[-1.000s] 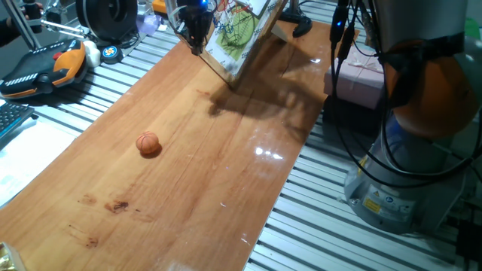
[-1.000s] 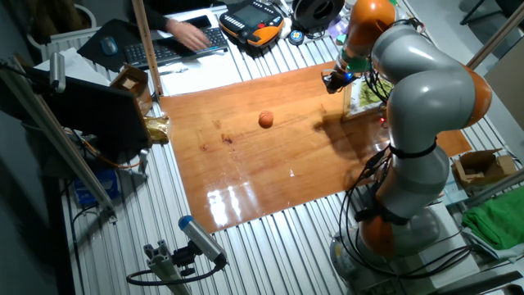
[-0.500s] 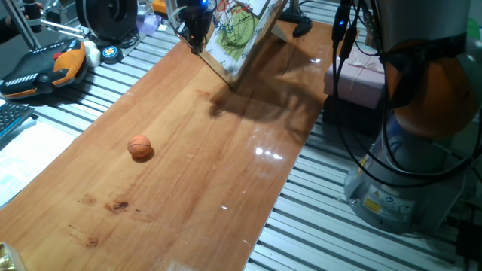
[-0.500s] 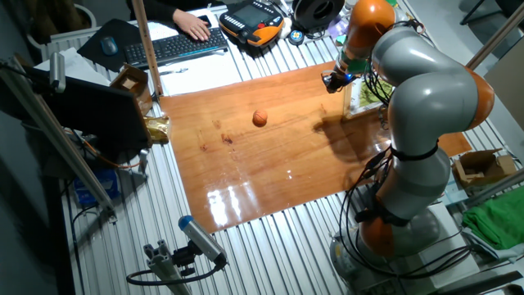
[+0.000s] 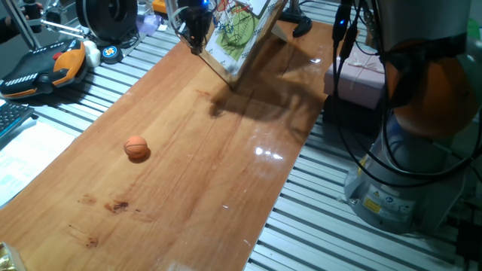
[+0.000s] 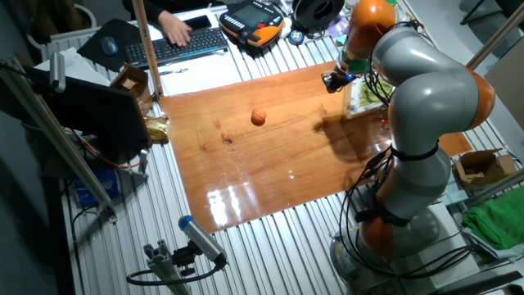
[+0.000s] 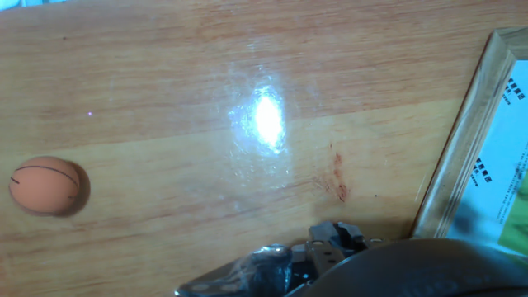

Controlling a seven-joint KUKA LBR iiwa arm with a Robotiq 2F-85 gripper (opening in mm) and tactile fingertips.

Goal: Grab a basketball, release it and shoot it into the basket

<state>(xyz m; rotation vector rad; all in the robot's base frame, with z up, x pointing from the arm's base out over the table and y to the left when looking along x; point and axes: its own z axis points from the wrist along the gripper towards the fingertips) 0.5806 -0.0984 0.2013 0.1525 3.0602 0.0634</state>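
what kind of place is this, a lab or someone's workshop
Most likely a robotics lab: a large industrial arm stands beside a wooden tabletop on aluminium-profile framing, and a person's hand works a keyboard next to an orange-and-black teach pendant.

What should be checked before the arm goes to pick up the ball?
1. Basketball lying free on the wooden tabletop: ok.
2. Nothing close beside the ball: ok.
3. Tool nowhere near the ball, up beside the basket's board: not ok for grasping.
4. Tool holding nothing: ok.
5. Tool open or shut: cannot tell.
6. Ball in the hand view: ok, near its left edge.
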